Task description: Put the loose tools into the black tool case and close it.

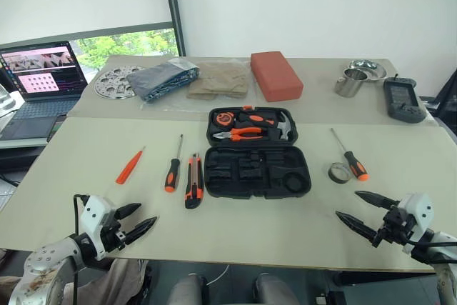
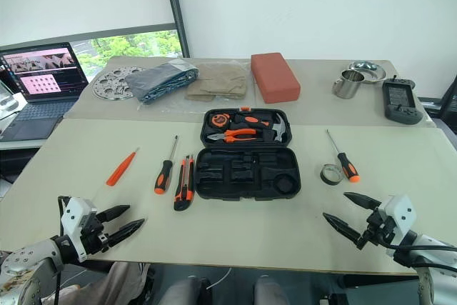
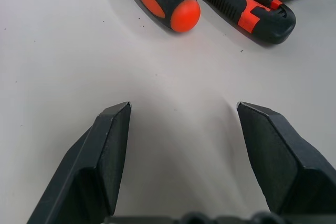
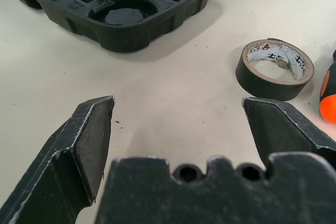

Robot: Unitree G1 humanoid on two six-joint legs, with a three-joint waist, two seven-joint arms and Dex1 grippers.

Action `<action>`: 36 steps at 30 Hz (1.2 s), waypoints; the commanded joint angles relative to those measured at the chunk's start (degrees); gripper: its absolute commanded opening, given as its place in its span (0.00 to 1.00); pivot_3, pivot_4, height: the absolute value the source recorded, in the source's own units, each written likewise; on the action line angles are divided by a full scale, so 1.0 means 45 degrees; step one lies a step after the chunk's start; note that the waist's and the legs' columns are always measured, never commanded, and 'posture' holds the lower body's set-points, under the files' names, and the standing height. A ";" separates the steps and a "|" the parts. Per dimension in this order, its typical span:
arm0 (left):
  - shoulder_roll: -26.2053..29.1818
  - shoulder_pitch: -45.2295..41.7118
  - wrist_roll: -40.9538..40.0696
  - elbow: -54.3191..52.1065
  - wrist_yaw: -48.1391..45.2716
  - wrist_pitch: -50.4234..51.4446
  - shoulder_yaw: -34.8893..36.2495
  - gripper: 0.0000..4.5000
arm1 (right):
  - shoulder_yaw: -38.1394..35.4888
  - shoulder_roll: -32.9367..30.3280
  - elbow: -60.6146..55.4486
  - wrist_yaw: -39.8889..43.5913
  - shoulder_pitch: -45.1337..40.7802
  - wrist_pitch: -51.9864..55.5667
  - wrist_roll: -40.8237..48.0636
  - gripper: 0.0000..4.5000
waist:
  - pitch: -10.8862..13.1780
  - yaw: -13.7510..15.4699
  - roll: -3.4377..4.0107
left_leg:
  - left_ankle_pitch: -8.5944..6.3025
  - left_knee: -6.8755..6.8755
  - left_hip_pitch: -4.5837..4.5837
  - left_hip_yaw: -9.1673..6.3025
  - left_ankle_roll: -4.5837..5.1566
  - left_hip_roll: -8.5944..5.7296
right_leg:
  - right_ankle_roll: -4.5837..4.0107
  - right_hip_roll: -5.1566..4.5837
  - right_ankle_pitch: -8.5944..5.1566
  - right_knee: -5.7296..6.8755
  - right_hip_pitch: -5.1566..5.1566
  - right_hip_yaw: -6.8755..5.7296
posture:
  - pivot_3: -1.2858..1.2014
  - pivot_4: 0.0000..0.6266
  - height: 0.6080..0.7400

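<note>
Left eye view: black tool case (image 1: 257,173) open, pliers (image 1: 239,133), hammer (image 1: 283,127) inside.

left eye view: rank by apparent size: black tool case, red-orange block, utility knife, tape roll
1. black tool case, open, by far the largest.
2. red-orange block; it sits farther back, so its true size may be understated.
3. utility knife.
4. tape roll, smallest.
</note>
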 commanded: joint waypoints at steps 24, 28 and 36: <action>0.0093 -0.3334 -0.1158 -0.2344 0.3248 0.3658 0.0068 0.77 | 0.0518 -0.2011 -0.3981 -0.0295 -0.2118 0.3328 0.1805 1.00 | 0.0005 0.0035 0.0019 | 0.0000 0.0012 -0.0007 -0.0009 0.0002 -0.0008 | 0.0023 0.0023 0.0005 0.0016 0.0001 -0.0004 | 0.52 0.24 1.00; -0.0128 -0.4267 -0.1068 -0.3341 0.5074 0.5563 -0.0250 0.77 | 0.0585 -0.2700 -0.4956 0.0086 -0.2831 0.4926 0.3002 1.00 | 0.0012 0.0060 0.0013 | 0.0000 0.0015 -0.0018 -0.0016 0.0003 -0.0017 | 0.0037 0.0023 0.0009 0.0012 0.0004 -0.0003 | 0.52 0.24 1.00; -0.1427 -0.5303 -0.0092 -0.5469 0.9234 1.0136 -0.2122 0.77 | 0.1246 -0.3258 -0.5103 0.0848 -0.4389 0.5602 0.3368 1.00 | 0.0035 0.0058 -0.0027 | -0.0004 0.0022 -0.0024 -0.0029 0.0009 -0.0026 | 0.0049 0.0026 0.0012 0.0004 0.0012 -0.0007 | 0.52 0.24 1.00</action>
